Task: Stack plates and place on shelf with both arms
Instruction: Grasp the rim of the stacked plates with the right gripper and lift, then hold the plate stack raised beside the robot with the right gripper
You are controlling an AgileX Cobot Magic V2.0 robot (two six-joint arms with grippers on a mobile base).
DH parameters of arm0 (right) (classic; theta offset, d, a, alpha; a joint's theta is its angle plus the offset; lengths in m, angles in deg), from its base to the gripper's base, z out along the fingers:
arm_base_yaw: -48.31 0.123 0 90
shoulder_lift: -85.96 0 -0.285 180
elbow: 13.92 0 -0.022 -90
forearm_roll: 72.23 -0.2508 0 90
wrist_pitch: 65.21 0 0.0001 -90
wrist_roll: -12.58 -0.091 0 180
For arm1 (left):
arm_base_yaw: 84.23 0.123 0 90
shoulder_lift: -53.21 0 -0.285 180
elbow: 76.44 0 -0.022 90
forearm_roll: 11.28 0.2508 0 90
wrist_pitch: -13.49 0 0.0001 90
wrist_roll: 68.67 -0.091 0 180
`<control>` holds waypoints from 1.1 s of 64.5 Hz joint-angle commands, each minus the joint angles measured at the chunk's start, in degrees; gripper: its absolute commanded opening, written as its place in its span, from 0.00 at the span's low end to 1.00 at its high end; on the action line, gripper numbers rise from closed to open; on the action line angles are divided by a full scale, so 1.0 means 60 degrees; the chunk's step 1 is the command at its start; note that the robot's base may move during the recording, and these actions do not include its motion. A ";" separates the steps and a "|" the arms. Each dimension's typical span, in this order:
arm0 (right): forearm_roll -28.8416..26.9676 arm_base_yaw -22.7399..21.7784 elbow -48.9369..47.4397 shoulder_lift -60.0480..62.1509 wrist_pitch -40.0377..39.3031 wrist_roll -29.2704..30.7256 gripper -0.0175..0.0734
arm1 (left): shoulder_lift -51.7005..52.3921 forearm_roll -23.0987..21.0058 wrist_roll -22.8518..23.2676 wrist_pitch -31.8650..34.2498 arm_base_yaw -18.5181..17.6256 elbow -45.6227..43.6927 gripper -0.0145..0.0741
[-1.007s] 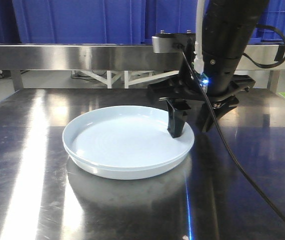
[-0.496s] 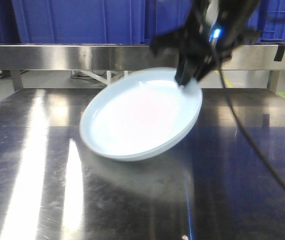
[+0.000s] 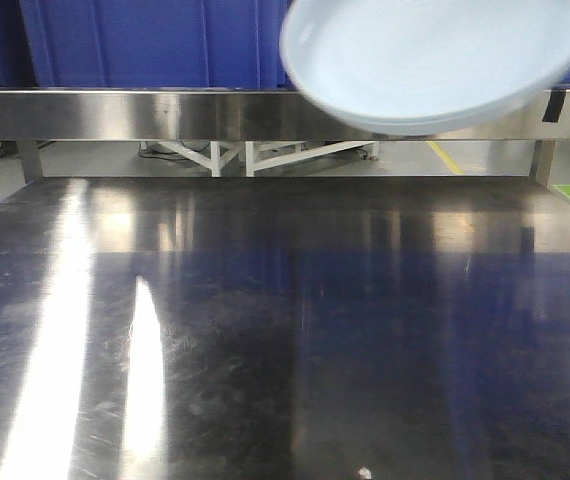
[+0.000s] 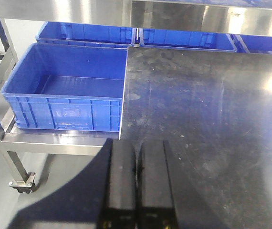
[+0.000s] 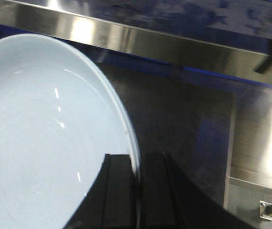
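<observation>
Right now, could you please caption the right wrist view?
Right gripper shut on the rim of a pale blue plate.

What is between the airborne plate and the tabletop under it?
Nothing. In the front-facing view the plate hangs above the tabletop, and the stretch of steel beneath it is bare, showing only reflections.

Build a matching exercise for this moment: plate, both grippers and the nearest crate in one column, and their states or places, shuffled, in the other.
Column A
1. plate
2. left gripper
3. right gripper
4. nearest crate

Column B
a. shut, holding nothing
b. in the air above the tabletop
c. empty, on a low stand beside the tabletop
d. shut on a rim

Pairs: 1-b, 2-a, 3-d, 4-c
</observation>
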 commanded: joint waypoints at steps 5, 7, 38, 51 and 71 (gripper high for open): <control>0.0114 -0.0546 0.1008 0.1895 -0.0664 0.0025 0.25 | -0.0061 0.0007 0.0078 0.0718 -0.0069 -0.0260 0.26; 0.0103 -0.0680 0.1336 0.2288 -0.0656 0.0025 0.25 | -0.0061 0.0007 0.0078 0.0718 -0.0069 -0.0260 0.26; -0.0166 -0.1623 0.3466 0.4961 -0.0696 0.0019 0.25 | -0.0061 0.0007 0.0078 0.0718 -0.0069 -0.0260 0.26; -0.0165 -0.1623 0.3466 0.4961 -0.0674 0.0019 0.25 | -0.0061 0.0007 0.0078 0.0718 -0.0069 -0.0260 0.26; -0.0165 -0.1623 0.3466 0.4961 -0.0585 0.0019 0.25 | -0.0061 0.0007 0.0078 0.0718 -0.0069 -0.0260 0.26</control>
